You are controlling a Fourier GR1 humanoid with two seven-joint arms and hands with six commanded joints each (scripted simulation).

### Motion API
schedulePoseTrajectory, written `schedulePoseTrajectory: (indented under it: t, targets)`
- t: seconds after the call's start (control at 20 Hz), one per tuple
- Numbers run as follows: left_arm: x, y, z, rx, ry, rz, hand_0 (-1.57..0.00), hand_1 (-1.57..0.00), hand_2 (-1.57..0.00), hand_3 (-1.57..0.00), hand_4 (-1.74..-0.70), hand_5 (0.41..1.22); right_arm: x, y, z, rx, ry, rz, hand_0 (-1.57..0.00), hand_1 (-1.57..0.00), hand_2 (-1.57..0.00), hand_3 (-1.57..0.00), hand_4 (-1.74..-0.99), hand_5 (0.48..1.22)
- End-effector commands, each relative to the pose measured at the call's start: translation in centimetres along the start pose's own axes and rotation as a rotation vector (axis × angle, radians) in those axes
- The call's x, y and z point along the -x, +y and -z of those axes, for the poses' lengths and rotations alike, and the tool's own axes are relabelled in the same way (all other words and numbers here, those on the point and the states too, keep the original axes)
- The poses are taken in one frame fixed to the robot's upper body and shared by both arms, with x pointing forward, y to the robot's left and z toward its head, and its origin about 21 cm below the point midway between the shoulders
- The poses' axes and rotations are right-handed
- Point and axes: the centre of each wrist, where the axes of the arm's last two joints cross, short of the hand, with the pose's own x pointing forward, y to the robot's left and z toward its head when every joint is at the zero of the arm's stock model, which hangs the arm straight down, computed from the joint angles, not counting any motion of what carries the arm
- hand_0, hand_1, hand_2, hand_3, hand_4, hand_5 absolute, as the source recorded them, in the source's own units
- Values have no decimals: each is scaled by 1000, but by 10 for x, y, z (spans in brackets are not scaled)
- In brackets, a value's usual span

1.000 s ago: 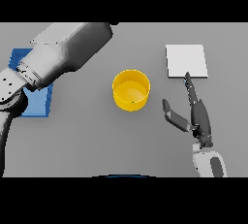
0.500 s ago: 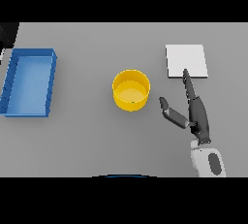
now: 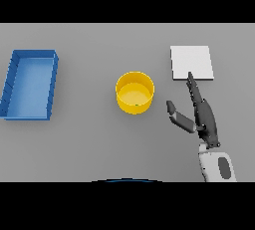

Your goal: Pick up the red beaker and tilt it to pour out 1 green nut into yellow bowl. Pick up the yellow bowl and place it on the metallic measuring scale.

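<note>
The right hand [image 3: 203,117] rests open, its fingers straight and thumb spread, holding nothing, its fingertips reaching the near edge of the metallic scale [image 3: 191,62]. The yellow bowl [image 3: 135,92] stands upright mid-table, just left of that hand, with a blue tray [image 3: 30,83] far left.

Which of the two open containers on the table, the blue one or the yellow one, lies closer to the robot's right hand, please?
The yellow bowl, round and mid-table, sits just left of the right hand; the rectangular blue tray lies at the far left edge.
</note>
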Motion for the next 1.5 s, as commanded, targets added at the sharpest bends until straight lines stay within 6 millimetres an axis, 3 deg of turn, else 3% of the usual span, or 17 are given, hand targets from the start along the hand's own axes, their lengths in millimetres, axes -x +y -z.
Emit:
schedulePoseTrajectory:
  t: [0.0,0.2,0.5,0.7,0.9,0.95,1.05,1.1,1.2,1.3,1.45]
  targets:
    - [12,1,1,-9,10,-36,-1571,-1571,-1571,-1518,-1741,1221,0,4,1,-7,-14,-10,1,1,1,1,-1168,680]
    - [57,-28,1,29,141,-156,-1571,-1571,-1571,-1396,-1741,1221,-2,-2,-3,-11,-18,-36,1,1,1,1,-1192,704]
    - [96,-65,-11,42,208,-274,-1571,-1571,-1571,-1389,-1741,1221,4,2,2,-6,5,-44,1,1,1,1,-1202,699]
    - [115,-85,-34,56,259,-287,-1571,-1571,-1571,-1383,-1741,1221,1,1,5,-1,0,-35,1,1,1,1,-1186,687]
    - [124,-90,-67,139,301,-296,-1571,-1571,-1571,-1366,-1735,955,3,4,3,-14,5,-21,1,1,1,1,-1168,679]
    - [124,-87,-76,179,299,-276,-1571,-1571,-1571,-1407,-1661,888,2,4,2,-12,3,-24,1,1,1,1,-1165,678]
    - [122,-82,-88,246,227,-230,-1571,-1545,-1489,-1238,-1311,774,6,3,4,-3,19,-35,1,1,1,1,-1163,671]
    - [123,-79,-93,281,178,-206,-1495,-1380,-1311,-1098,-1155,740,4,1,4,0,11,-40,1,1,1,1,-1159,669]
    - [125,-71,-97,370,142,-213,-1003,-883,-839,-707,-933,697,4,2,0,-6,1,-35,1,1,1,1,-1162,671]
    - [129,-65,-98,411,141,-201,-641,-565,-536,-452,-823,667,2,1,-2,-9,-13,-30,1,1,1,1,-1151,677]
    - [132,-74,-99,414,130,-110,-328,-289,-274,-231,-750,647,1,-2,-1,-12,-7,-29,1,1,1,1,-1148,688]
